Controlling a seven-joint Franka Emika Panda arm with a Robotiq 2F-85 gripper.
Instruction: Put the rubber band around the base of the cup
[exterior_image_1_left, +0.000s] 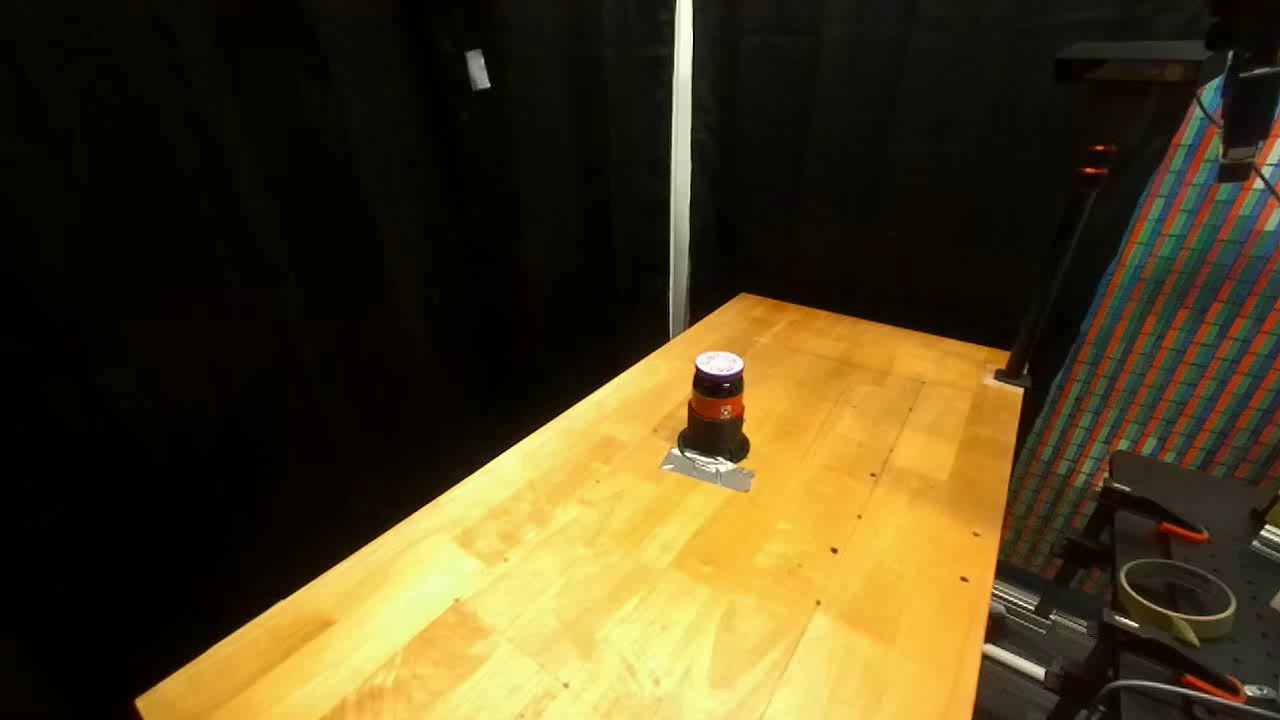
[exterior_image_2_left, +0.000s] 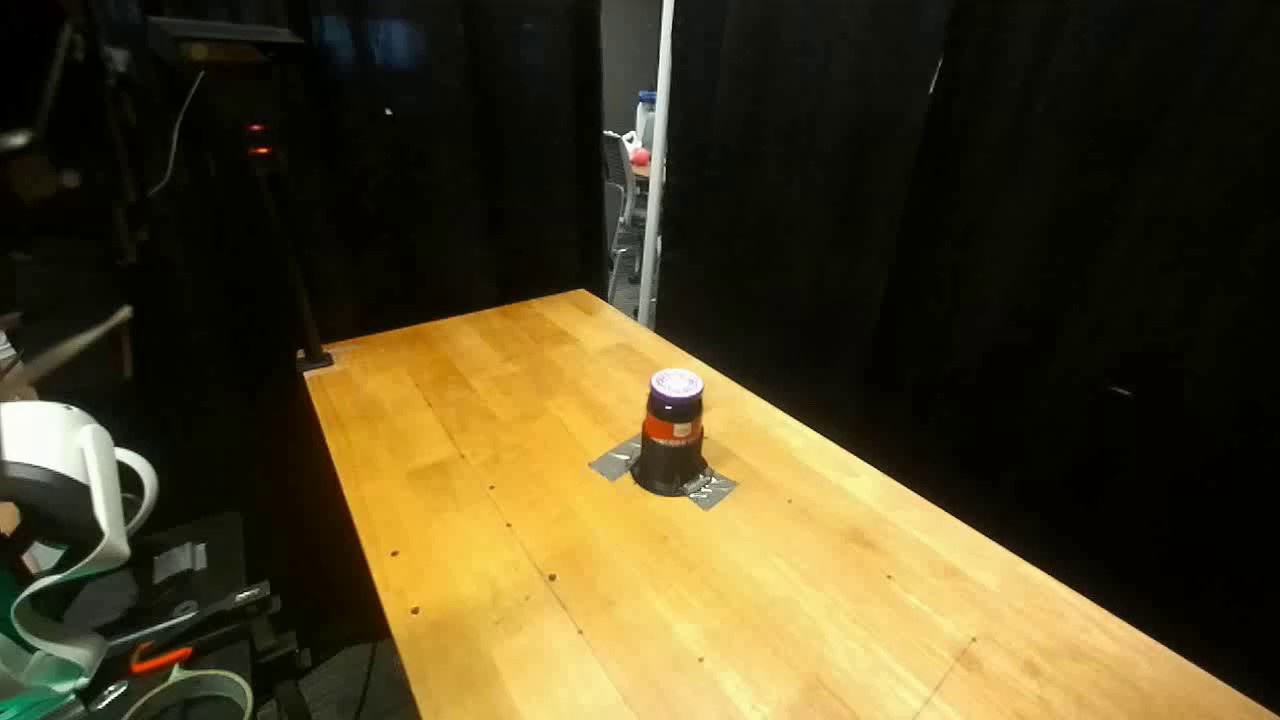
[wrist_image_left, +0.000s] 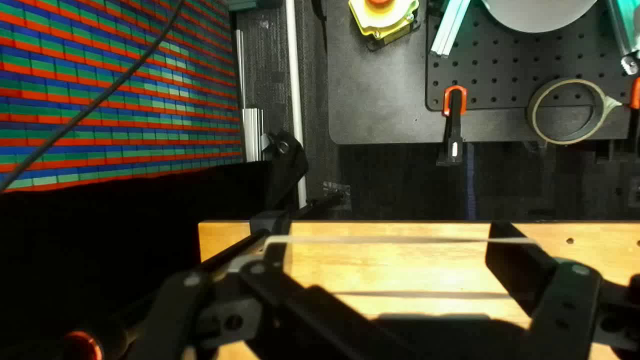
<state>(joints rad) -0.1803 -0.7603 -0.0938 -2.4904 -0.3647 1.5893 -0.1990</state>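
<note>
The cup (exterior_image_1_left: 718, 405) is a dark cylinder with a white-topped purple lid and an orange-red band. It stands upright in a black flanged base (exterior_image_1_left: 712, 436) taped to the wooden table (exterior_image_1_left: 620, 590). The cup (exterior_image_2_left: 673, 430) also shows in an exterior view on the same base (exterior_image_2_left: 668, 468). In the wrist view my gripper (wrist_image_left: 392, 244) is open. A pale rubber band (wrist_image_left: 387, 240) is stretched around its two fingers, with near and far strands spanning the gap. The cup is out of the wrist view, and the gripper is only at the edge of both exterior views.
Grey tape (exterior_image_2_left: 712, 490) holds the base down. A dark pole (exterior_image_1_left: 1050, 280) stands at a table corner. A black bench (wrist_image_left: 375, 100) beside the table holds a tape roll (wrist_image_left: 535, 107), clamps (wrist_image_left: 454, 125) and a yellow box with a red button (wrist_image_left: 382, 20). Dark curtains surround the table.
</note>
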